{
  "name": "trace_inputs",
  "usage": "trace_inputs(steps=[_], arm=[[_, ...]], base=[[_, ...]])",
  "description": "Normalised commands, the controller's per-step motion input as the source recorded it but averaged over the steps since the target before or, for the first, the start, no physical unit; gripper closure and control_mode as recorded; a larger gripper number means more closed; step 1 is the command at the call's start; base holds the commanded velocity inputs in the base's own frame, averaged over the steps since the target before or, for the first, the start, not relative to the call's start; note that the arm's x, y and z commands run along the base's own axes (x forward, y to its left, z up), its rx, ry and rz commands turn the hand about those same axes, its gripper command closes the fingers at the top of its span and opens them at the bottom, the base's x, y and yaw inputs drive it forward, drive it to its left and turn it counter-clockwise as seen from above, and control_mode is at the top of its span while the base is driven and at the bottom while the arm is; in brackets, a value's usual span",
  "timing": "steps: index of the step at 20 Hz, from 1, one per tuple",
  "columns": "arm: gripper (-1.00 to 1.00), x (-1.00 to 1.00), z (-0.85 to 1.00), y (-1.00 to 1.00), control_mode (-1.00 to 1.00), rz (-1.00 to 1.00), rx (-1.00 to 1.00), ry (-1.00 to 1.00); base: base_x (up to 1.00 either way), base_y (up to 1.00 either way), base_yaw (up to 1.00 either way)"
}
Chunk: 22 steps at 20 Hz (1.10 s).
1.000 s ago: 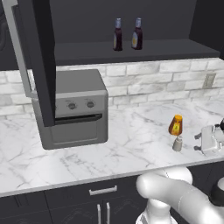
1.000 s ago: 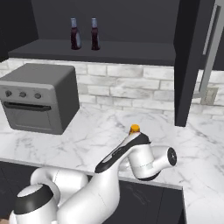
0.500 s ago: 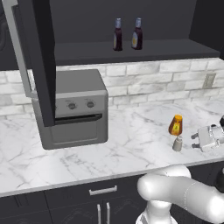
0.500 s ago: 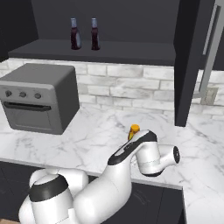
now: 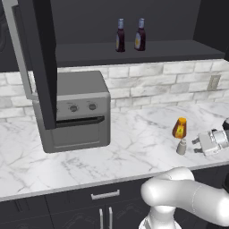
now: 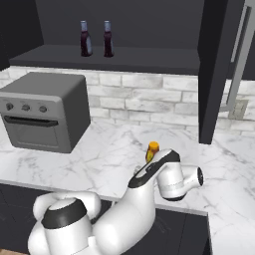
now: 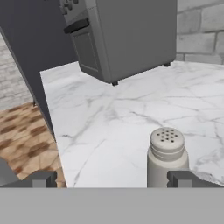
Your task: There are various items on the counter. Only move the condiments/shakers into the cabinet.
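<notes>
Pincer: the pincer (image 7: 111,178) stood wide apart and held nothing, low over the table (image 7: 113,127), its two tips at either side of the hand view.
Shaker: the small pale shaker (image 7: 167,157) stood upright on the table just ahead of the pincer, close by the tip on the right of the hand view and not centred between the tips; no contact could be seen. The left base view showed it as shaker (image 5: 181,146), just beside the hand.
Orange thing: the orange rounded thing with a yellow label (image 5: 180,128) stood just behind the shaker, a little farther from the pincer; it was a honey bottle, a condiment meant for the cabinet too.
Toaster oven: the grey toaster oven (image 5: 76,109) sat well beyond the pincer across the table.
Bottles: the two dark bottles (image 5: 130,35) stood upright and side by side on the cabinet shelf (image 5: 134,51), high above and far from the pincer.
Progress: the shaker and the honey bottle were both still to be gripped, lifted and shelved.
</notes>
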Motion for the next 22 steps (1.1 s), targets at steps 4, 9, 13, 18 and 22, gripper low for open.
trace_inputs(steps=[4,9,13,18,22], arm=[[-1.00,0.01,-0.19,0.22,-1.00,0.00,0.00,0.00],[-1.00,0.06,-0.11,0.08,-1.00,0.00,0.00,0.00],[-1.00,0.15,0.00,0.00,-1.00,0.00,0.00,0.00],[-1.00,0.22,0.00,0.00,-1.00,0.00,0.01,0.00],[-1.00,0.16,0.00,0.00,-1.00,0.00,0.01,0.00]], base=[[0.00,0.00,0.00],[0.00,0.00,0.00],[0.00,0.00,0.00],[0.00,0.00,0.00],[0.00,0.00,0.00]])
